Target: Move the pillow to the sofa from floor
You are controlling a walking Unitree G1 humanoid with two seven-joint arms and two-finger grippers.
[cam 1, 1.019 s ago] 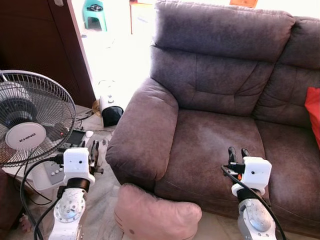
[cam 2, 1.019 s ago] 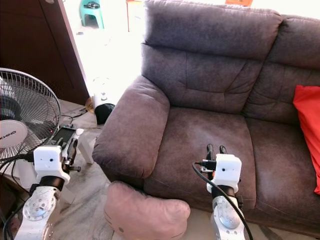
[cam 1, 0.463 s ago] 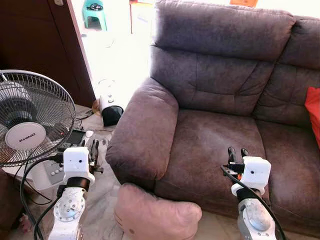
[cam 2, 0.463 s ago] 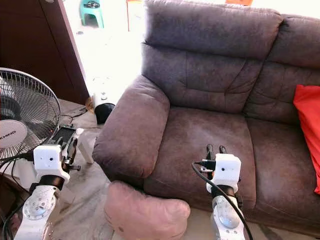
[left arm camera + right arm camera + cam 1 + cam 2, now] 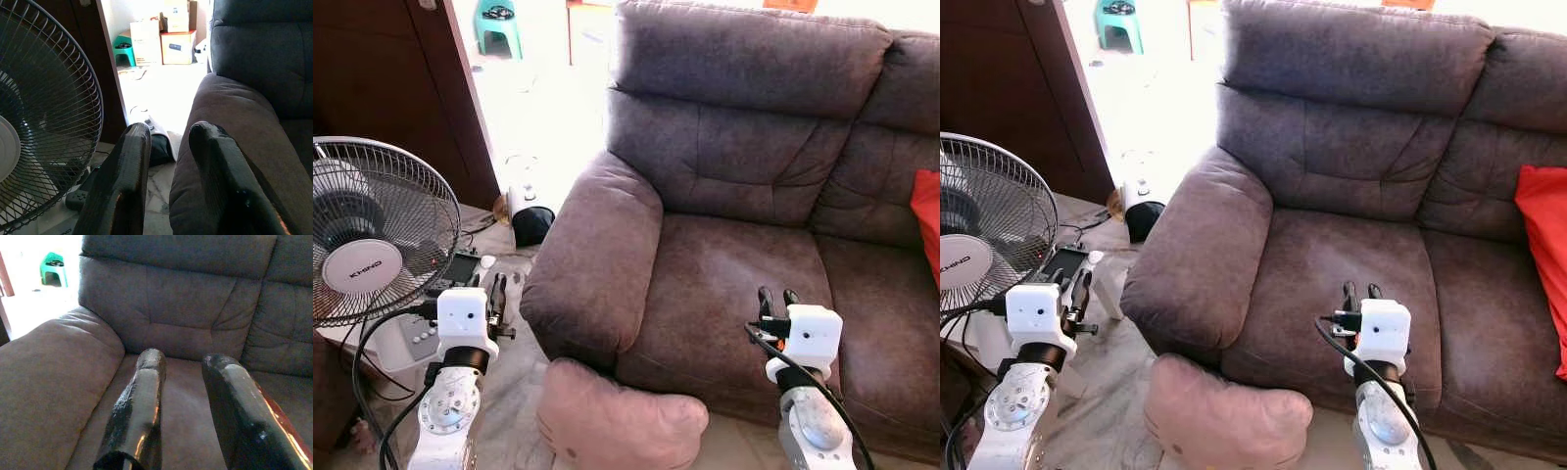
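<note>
Pink pillow [image 5: 619, 421] on the floor [image 5: 514, 416], leaning against the front base of the sofa [image 5: 744, 196] just below the left armrest [image 5: 595, 259]. Not held by either tool.

Left tool [image 5: 496, 294] raised over the floor beside the armrest, pointing forward between the fan [image 5: 370, 230] and the sofa. Fingers [image 5: 124, 171] parted by a narrow gap, nothing between them. Seen along the fingers: fan grille on one side, armrest on the other, a green stool [image 5: 124, 49] and cardboard boxes [image 5: 161, 32] well beyond in the bright doorway.

Right tool [image 5: 775, 298] raised in front of the left seat cushion [image 5: 724, 294], pointing at the backrest. Fingers [image 5: 144, 406] parted by a narrow gap, empty.

Red cushion [image 5: 1542, 255] on the right seat of the sofa, well apart from the pillow. Small dark items and cables on the floor behind the fan; detail too small to tell.

Compared with one second ago: right tool shifted very slightly up and toward the left in the head views; left tool unchanged in place. Pillow unchanged in position and shape. Finger spacing unchanged on both tools.
</note>
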